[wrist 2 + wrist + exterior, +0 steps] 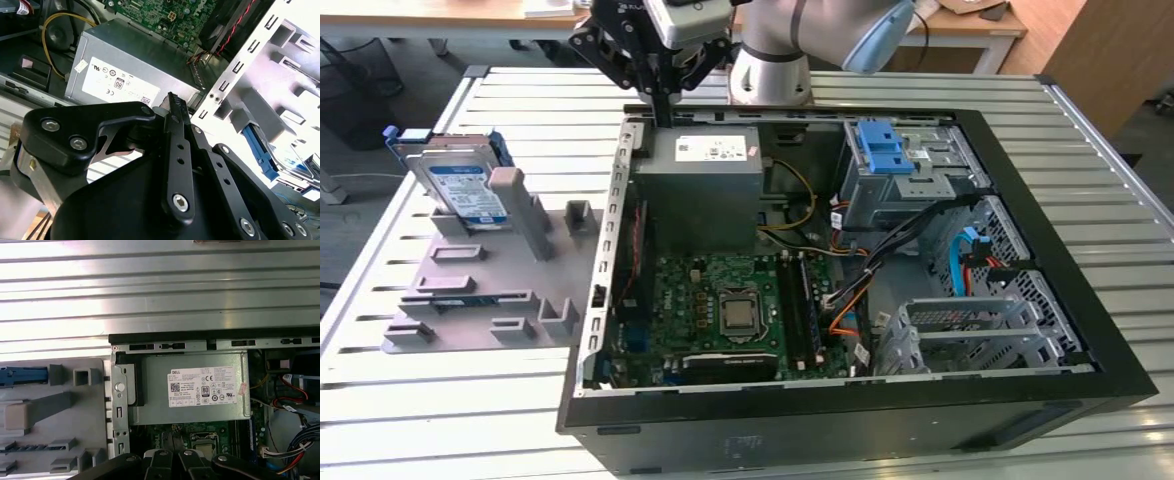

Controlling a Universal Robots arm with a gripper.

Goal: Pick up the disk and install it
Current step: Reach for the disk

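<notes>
The disk (463, 184), a silver hard drive with a white-and-blue label and a blue carrier frame, stands on edge in the grey fixture (487, 290) at the exterior view's left, beside the open computer case (854, 400). My gripper (668, 108) hangs over the case's far left corner, just above the power supply (707, 165), well apart from the disk. Its fingers are shut with nothing between them. The second wrist view shows the shut fingertips (173, 100) over the power supply (125, 65), with the disk's blue frame (258, 145) off to one side. In the first wrist view the disk's blue edge (22, 375) appears.
Inside the case are a motherboard (720, 310), loose cables (907, 250), a metal drive cage with a fixed blue latch (887, 150) and a lower silver cage (967, 335). Everything rests on a slatted metal table (440, 420). The arm's base (774, 70) stands behind the case.
</notes>
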